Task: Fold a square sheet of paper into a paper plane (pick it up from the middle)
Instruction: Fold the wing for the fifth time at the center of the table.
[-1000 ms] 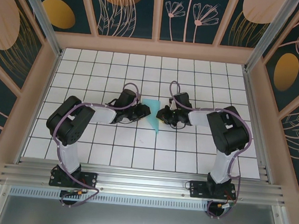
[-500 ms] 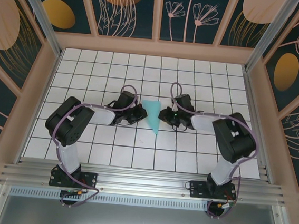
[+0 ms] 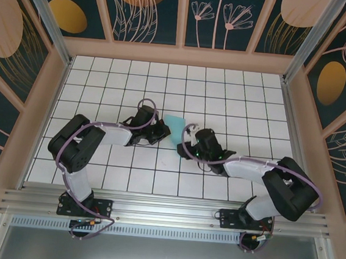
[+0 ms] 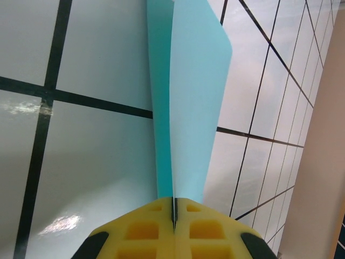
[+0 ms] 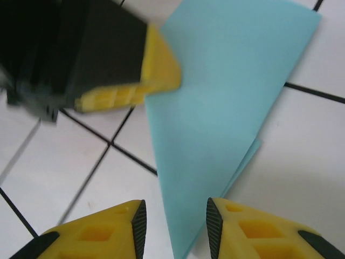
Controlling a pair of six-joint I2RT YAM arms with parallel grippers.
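Left gripper [image 3: 162, 130]: at the left edge of the paper plane [image 3: 174, 123]. In the left wrist view its jaws are pressed together with the teal edge pinched in the seam, a firm hold.

Paper plane: a folded teal wedge, low over the white grid table [image 3: 103, 92]. Broad end points away from the arm bases, the point towards them.

Right gripper [image 5: 175, 220]: at the plane's pointed end, jaws parted, the tip lying between them. Contact unclear.

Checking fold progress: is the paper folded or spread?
Folded: the paper is a pointed wedge with a second layer showing, pinched by left hand.
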